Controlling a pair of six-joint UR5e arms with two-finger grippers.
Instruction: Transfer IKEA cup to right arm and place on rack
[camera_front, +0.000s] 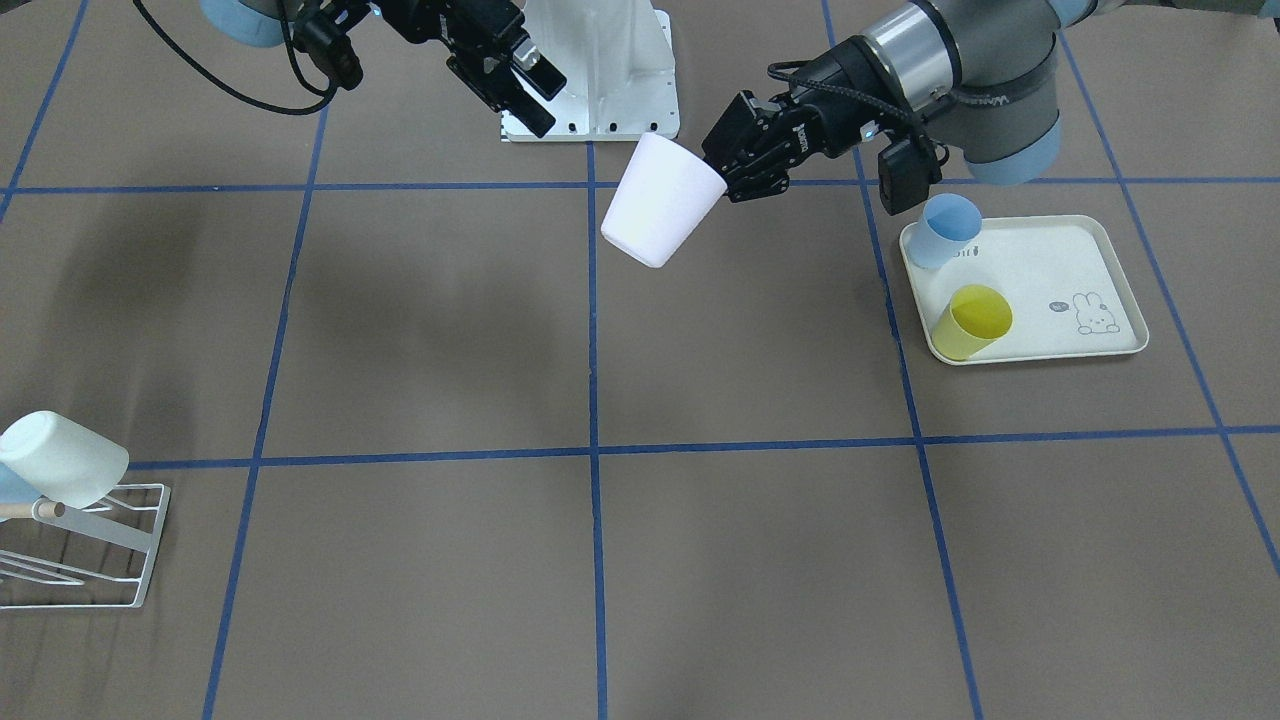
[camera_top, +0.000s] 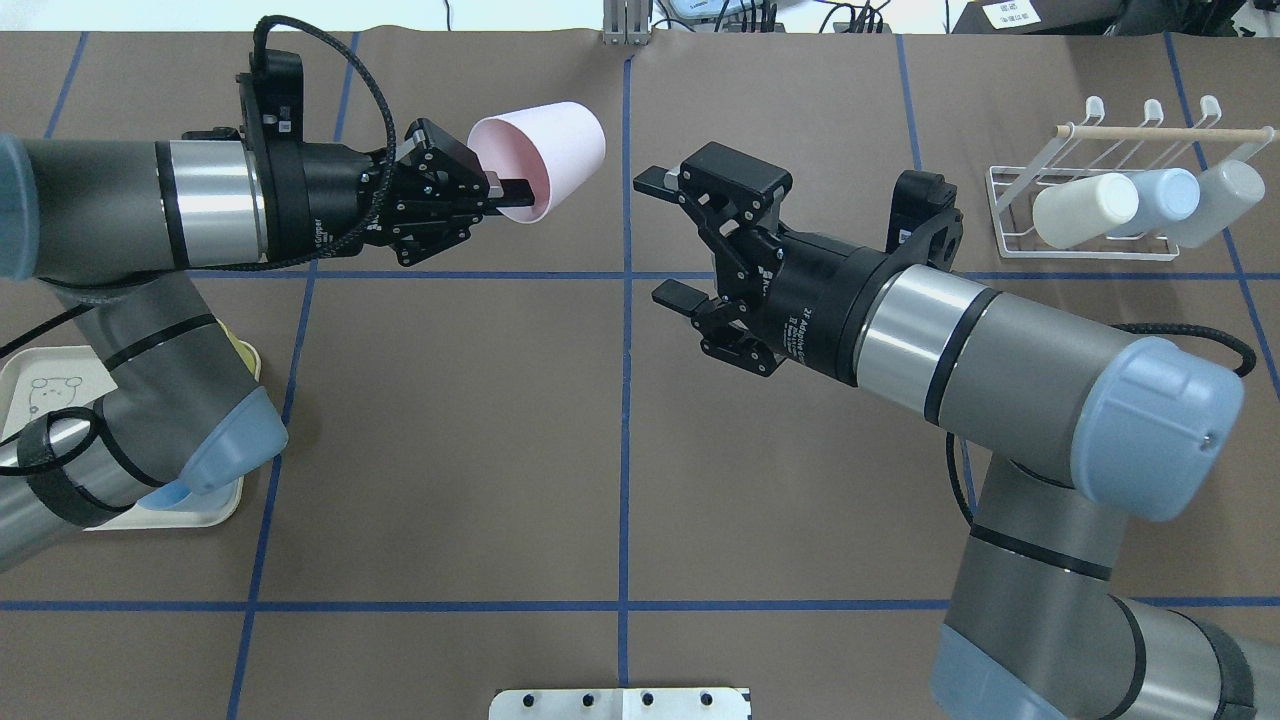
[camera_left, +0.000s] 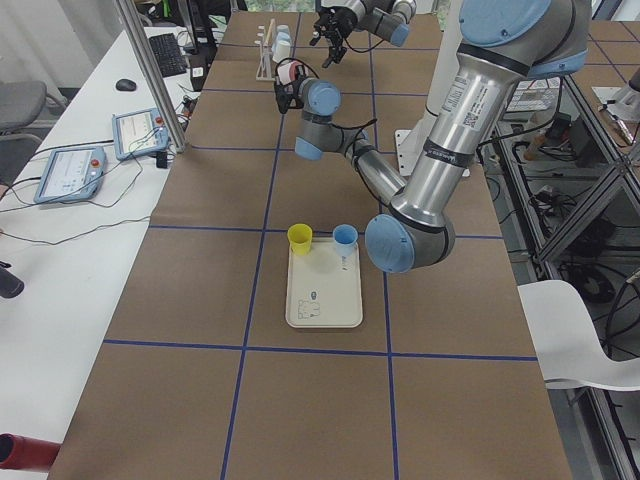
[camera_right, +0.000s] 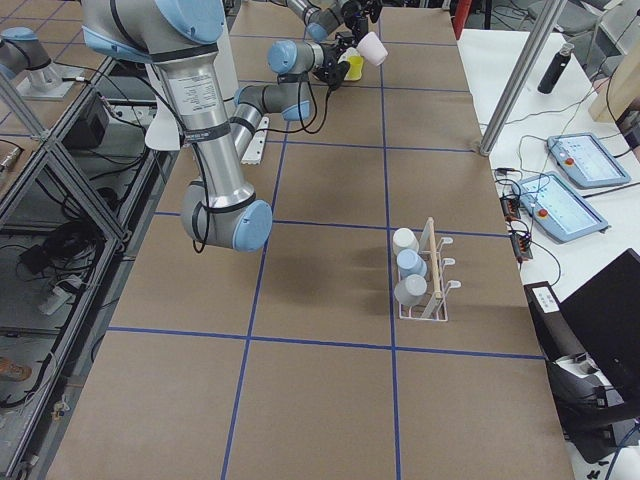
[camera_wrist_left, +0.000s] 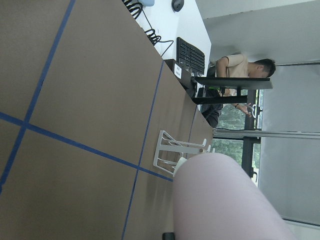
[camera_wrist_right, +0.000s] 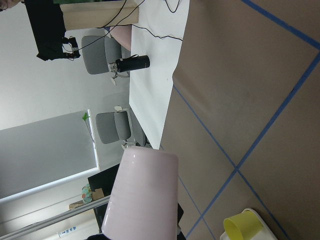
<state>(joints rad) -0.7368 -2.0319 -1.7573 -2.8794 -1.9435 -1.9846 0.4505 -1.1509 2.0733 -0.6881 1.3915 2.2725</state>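
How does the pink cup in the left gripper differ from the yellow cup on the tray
The pink cup is pale pink; the yellow cup is yellow. The pink cup hangs in the air, tipped sideways, its rim pinched by the left gripper; the yellow cup stands upright and free on the tray. Both are plain, tapered and handleless.

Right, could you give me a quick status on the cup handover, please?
Left gripper shut on pink cup, aloft. Right gripper open, facing it, not touching. Rack carries three cups.
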